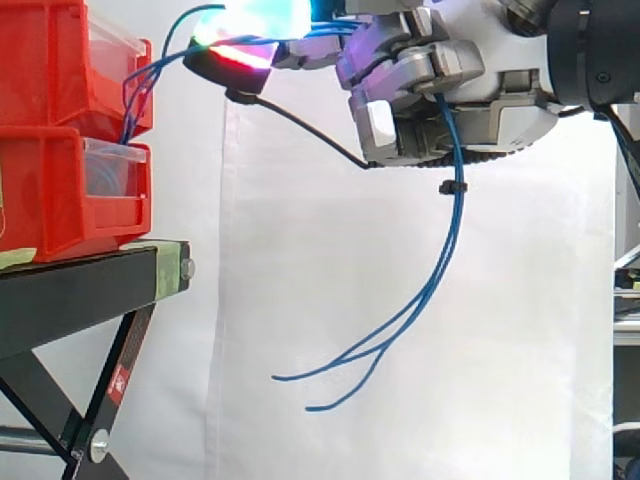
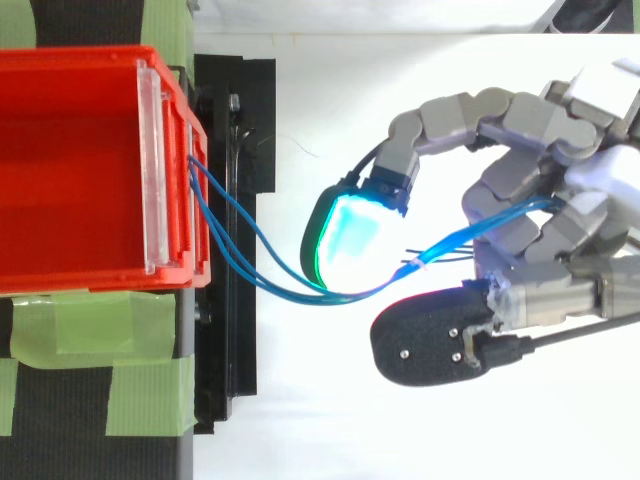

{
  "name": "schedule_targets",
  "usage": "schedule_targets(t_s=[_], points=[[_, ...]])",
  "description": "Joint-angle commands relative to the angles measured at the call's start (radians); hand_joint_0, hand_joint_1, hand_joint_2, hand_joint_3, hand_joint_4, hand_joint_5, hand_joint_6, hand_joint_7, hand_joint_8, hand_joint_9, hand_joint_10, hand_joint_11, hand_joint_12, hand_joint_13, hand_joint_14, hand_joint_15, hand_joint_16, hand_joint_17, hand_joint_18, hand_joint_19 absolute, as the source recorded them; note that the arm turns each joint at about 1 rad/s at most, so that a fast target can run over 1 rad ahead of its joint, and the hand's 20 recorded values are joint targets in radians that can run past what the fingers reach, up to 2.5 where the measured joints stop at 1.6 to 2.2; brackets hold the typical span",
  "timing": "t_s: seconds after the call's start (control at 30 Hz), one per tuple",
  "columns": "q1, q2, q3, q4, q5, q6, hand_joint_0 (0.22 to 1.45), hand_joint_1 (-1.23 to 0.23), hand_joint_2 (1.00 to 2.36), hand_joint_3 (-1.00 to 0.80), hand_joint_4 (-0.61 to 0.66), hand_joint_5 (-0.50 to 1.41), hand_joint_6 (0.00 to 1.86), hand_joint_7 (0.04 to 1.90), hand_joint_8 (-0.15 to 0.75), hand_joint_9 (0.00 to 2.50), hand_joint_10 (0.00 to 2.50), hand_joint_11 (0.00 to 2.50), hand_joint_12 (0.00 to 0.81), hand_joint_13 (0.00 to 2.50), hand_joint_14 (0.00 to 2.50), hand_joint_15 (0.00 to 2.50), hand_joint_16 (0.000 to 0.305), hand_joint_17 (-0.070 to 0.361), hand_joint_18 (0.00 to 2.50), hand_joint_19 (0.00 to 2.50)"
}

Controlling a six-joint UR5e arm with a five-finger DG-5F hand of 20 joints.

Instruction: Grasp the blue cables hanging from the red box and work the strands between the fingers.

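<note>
Your hand point(image 2: 580, 200) held its fingers point(image 2: 440, 115) curled round the blue cables point(image 1: 461, 200), which ran from the red box point(image 1: 50, 200) to the palm. Their tails hung loose below, likely slack for working strands.

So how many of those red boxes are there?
2, stacked on the black stand: the upper red box sits on the lower red box. The robot hand holds the blue cables. Others may hide behind.
</note>
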Motion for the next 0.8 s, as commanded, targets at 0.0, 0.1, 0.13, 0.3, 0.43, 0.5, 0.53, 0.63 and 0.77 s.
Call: schedule_targets(t_s=[0.0,0.1,0.13,0.3,0.43,0.5,0.53,0.63,0.77], points=[[0.007,0.0,-0.001,-0.005,0.003,-0.002,1.0,-0.7,1.02,-0.32,0.2,0.26,0.38,1.12,0.492,1.27,2.5,2.46,0.646,1.79,2.5,1.41,0.248,0.186,2.42,0.51],[0.01,0.0,-0.001,-0.005,0.0,-0.004,1.18,-0.68,1.02,-0.27,0.18,0.32,0.31,1.16,0.492,1.27,2.5,2.46,0.646,1.79,2.5,1.41,0.248,0.186,2.42,0.51],[0.012,-0.002,0.001,-0.006,0.003,-0.004,1.23,-0.68,1.01,-0.18,0.16,0.33,0.38,1.15,0.492,1.27,2.5,2.46,0.646,1.79,2.5,1.41,0.248,0.186,2.42,0.51],[0.016,0.0,-0.001,-0.014,0.003,-0.004,1.09,-0.72,1.01,-0.05,0.19,0.24,0.78,0.99,0.492,1.27,2.5,2.46,0.646,1.79,2.5,1.41,0.248,0.186,2.42,0.51],[0.023,-0.002,-0.001,-0.019,0.003,-0.002,0.85,-0.72,1.01,-0.36,0.25,0.21,0.75,0.98,0.492,1.27,2.5,2.46,0.646,1.79,2.5,1.41,0.248,0.186,2.42,0.51],[0.023,-0.002,0.001,-0.019,0.003,-0.004,0.84,-0.71,1.01,-0.44,0.24,0.21,0.73,1.0,0.492,1.27,2.5,2.46,0.646,1.79,2.5,1.41,0.248,0.186,2.42,0.51],[0.023,-0.002,-0.001,-0.019,0.003,-0.004,0.87,-0.71,1.02,-0.42,0.22,0.2,0.75,1.0,0.492,1.27,2.5,2.46,0.646,1.79,2.5,1.41,0.248,0.186,2.42,0.51],[0.023,-0.002,-0.001,-0.017,0.003,-0.004,1.0,-0.73,1.02,-0.29,0.2,0.14,0.87,0.93,0.492,1.27,2.5,2.46,0.646,1.79,2.5,1.41,0.248,0.186,2.42,0.51],[0.026,-0.002,-0.001,-0.019,0.003,-0.01,1.16,-0.68,1.01,-0.11,0.19,0.17,0.88,0.92,0.492,1.27,2.5,2.46,0.646,1.79,2.5,1.41,0.248,0.186,2.42,0.51]])
